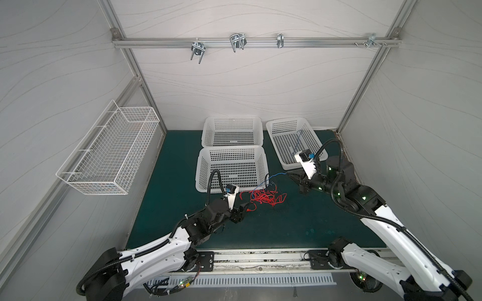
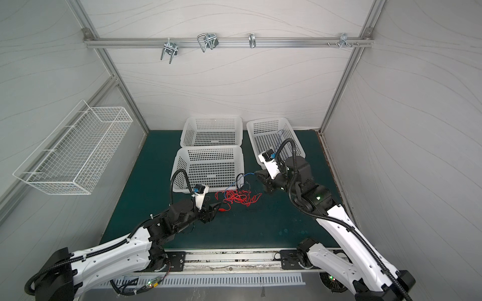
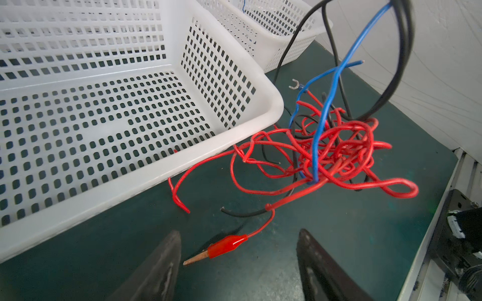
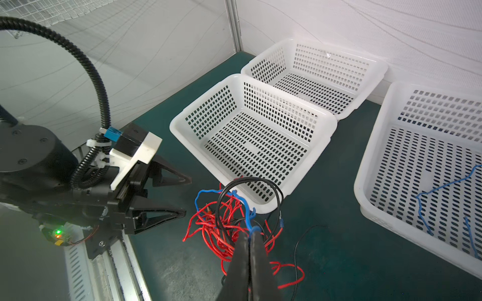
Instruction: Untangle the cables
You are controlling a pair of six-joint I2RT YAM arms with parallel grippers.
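The left claw [image 3: 240,231] hovers low over the green mat [image 3: 326,247] with its fingers spread wide and nothing in them. A red alligator clip [image 3: 227,246] lies on the mat between them, touching neither. Just beyond it sits the knot of cables [image 3: 326,148], mostly red with black strands through it, against the corner of the nearest perforated white basket [image 3: 273,104].

The right claw [image 4: 249,235] is pressed fully shut on a blue cable [image 4: 246,213]. From that pinch the cable runs down into the knot just below and ahead of the claw. Whether a black strand is caught in the same grip I cannot tell.

To the far side of the right claw, a third basket [image 4: 375,146] holds loose blue cable [image 4: 430,192], seemingly sorted out already. The two baskets beyond the knot [image 4: 331,122] [image 4: 380,67] show nothing inside.

My reading is that the job is in its early part: some blue is freed and one blue strand is being drawn out. The red and black mass is unpicked, so most of the work remains.
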